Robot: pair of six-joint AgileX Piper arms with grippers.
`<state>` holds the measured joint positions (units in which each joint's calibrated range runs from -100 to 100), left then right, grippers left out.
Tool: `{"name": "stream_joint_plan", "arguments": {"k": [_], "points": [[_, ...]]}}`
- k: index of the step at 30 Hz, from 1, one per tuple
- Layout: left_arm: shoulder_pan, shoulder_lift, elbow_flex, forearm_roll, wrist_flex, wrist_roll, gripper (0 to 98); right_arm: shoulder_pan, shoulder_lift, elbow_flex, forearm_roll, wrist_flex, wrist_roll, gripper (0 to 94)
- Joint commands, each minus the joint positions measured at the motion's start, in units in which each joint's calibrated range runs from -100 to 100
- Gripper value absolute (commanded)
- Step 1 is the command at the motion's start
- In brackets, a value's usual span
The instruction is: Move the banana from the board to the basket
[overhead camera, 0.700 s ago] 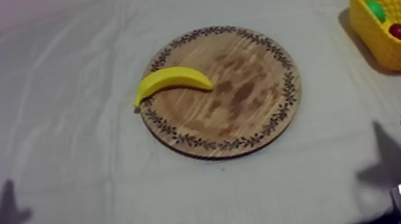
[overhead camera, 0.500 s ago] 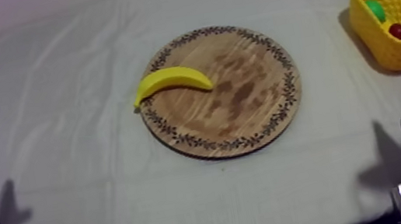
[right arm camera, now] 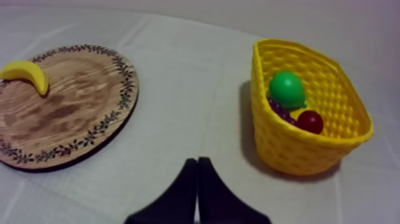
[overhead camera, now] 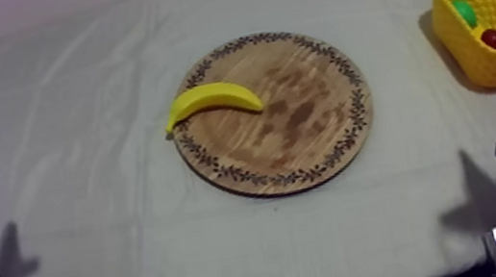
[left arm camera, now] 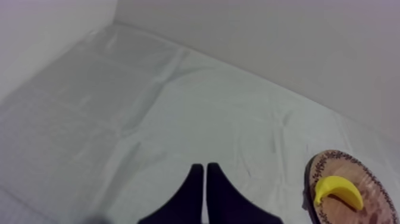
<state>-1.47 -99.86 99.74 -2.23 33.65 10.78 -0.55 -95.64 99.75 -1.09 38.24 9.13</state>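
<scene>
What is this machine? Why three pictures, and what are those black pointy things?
It is a two-armed robot at a cloth-covered table. One picture looks down from above; the other two look out from its wrists. The black wedges are its left fingers and right fingers, shut, holding nothing. A curved yellow toy banana lies at the edge of a round wooden board with a patterned rim. A yellow lattice basket holds a round green fruit and a small red fruit.

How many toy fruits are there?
4. The banana lies at the wooden board's rim. The green pear, the small red fruit and purple grapes sit in the yellow basket; more may hide underneath.
</scene>
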Motion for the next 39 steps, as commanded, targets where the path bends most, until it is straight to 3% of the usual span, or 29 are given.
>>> {"name": "stream_joint_plan", "arguments": {"k": [1,9,13,18,35,39], "points": [[0.0,0.0,0.0,0.01,0.0,0.0,0.1,0.0,0.2,0.0,-0.2,-0.3,-0.2,0.6],[0.0,0.0,0.0,0.01,0.0,0.0,0.1,-0.3,10.7,-10.8,2.3,-4.2,-2.8,0.6],[0.0,0.0,0.0,0.01,0.0,0.0,0.1,0.1,20.2,-20.9,4.5,-4.6,-7.3,1.4],[0.0,0.0,0.0,0.01,0.0,0.0,0.1,-1.2,32.1,-35.0,4.6,-3.5,-4.2,1.7],[0.0,0.0,0.0,0.01,0.0,0.0,0.1,-10.1,67.4,-86.8,-0.6,24.7,9.4,0.8],[0.0,0.0,0.0,0.01,0.0,0.0,0.1,-12.9,76.2,-97.9,-0.4,31.8,11.3,0.7]]}}
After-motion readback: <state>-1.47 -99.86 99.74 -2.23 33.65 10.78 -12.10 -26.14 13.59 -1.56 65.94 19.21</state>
